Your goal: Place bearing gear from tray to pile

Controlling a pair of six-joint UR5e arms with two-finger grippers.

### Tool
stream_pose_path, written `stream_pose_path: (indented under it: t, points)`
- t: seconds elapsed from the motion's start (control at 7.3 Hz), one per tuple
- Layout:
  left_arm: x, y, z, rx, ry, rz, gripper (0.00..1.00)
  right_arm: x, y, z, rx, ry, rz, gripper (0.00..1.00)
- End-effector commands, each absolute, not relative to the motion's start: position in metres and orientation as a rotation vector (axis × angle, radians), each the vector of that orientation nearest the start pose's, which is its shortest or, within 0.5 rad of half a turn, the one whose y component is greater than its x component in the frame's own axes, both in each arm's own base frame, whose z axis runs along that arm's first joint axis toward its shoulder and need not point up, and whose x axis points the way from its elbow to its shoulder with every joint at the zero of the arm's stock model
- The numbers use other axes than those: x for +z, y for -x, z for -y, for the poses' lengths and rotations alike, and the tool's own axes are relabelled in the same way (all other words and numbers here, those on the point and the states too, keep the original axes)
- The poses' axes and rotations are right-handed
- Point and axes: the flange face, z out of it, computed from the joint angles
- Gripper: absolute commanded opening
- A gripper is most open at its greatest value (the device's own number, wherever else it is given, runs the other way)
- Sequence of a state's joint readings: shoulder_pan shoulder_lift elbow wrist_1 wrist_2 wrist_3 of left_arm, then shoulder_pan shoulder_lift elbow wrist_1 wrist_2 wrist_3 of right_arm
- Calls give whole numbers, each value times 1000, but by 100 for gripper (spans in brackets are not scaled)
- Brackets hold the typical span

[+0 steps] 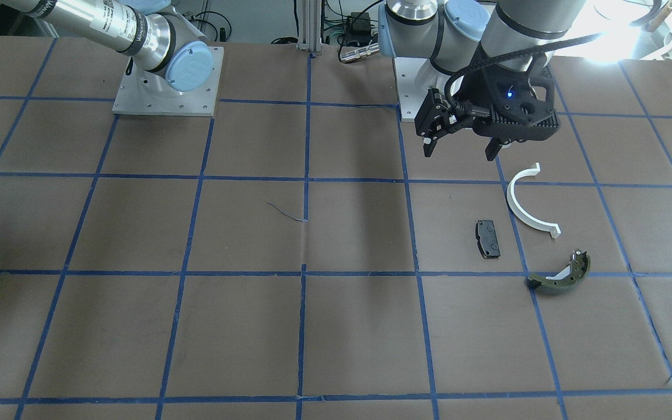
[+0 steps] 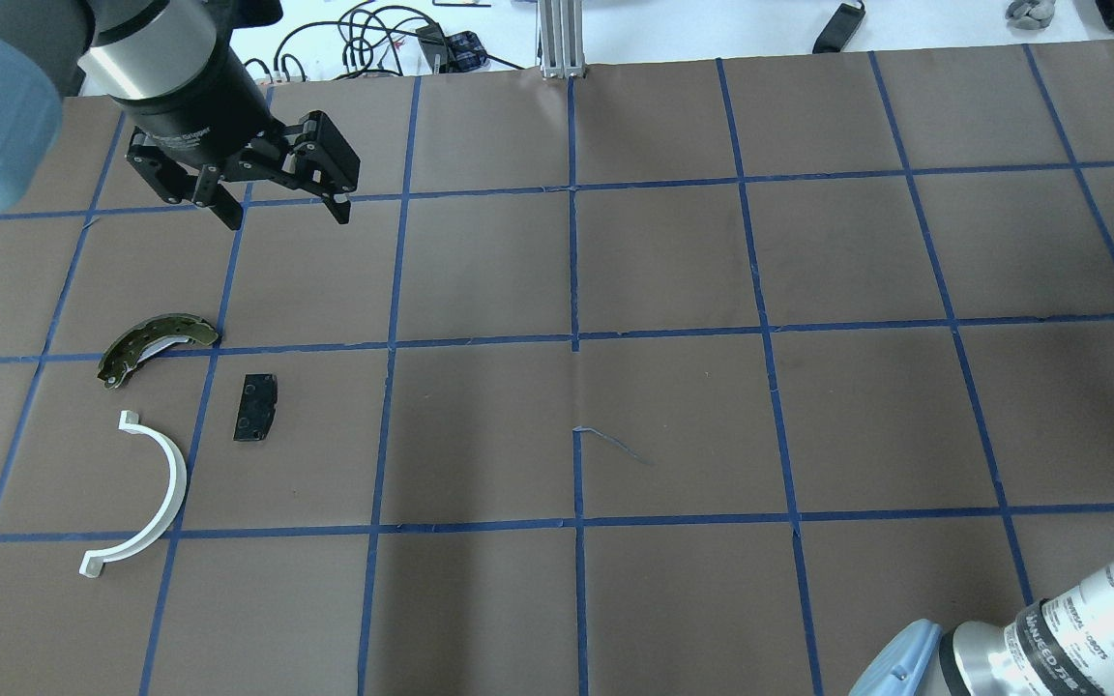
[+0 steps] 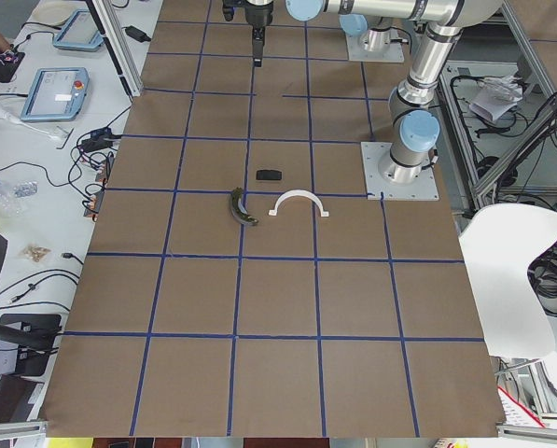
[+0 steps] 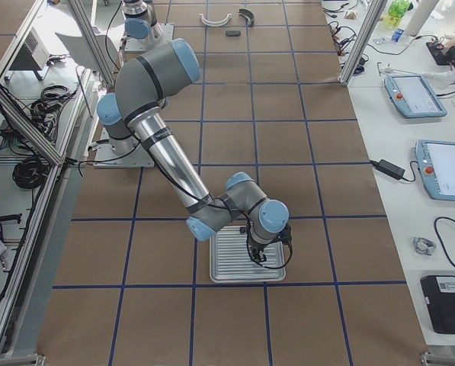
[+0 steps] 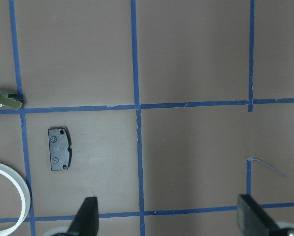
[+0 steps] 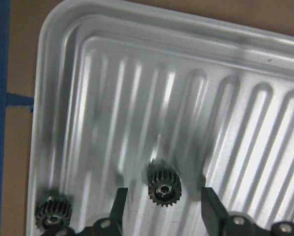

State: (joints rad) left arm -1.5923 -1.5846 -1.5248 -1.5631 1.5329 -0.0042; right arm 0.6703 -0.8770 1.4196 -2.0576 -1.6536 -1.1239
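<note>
In the right wrist view a small dark bearing gear [image 6: 162, 185] lies on the ribbed silver tray [image 6: 53, 98]. My right gripper [image 6: 164, 209] is open low over the tray, one finger on each side of the gear and neither touching it. A second gear [image 6: 51, 217] sits by the tray's edge. The pile lies far off by my left arm: a white half-ring [image 2: 173, 483], a black pad [image 2: 255, 408] and an olive brake shoe [image 2: 156, 343]. My left gripper [image 2: 286, 215] hangs open and empty above the table beyond the pile.
The tray [image 4: 231, 263] sits at the right end of the brown, blue-gridded table. The left arm's base plate [image 1: 412, 93] and the right arm's base plate [image 1: 167, 96] stand on the robot's side. Pendants [image 4: 414, 95] and cables lie on the side bench.
</note>
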Motion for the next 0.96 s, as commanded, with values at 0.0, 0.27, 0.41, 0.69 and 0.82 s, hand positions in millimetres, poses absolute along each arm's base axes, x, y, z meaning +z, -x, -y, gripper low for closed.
stream_pose_path:
  t: [0.0,0.27,0.41,0.69,0.82]
  points:
    - [505,148,498,-63,-30,-3178,100,181,469,537,155,366,-3115,56]
    - [505,148,498,-63,-30,-3180,100,183,467,541,150,376,-3120,55]
    - [505,148,498,-63,-30,-3180,100,183,467,541,152,388,-3118,35]
    - [505,148,498,-63,-30,-3178,100,182,469,542,148,418,-3134,11]
    - [505,147,499,-63,-28,-3180,100,188,469,541,150,421,-3141,4]
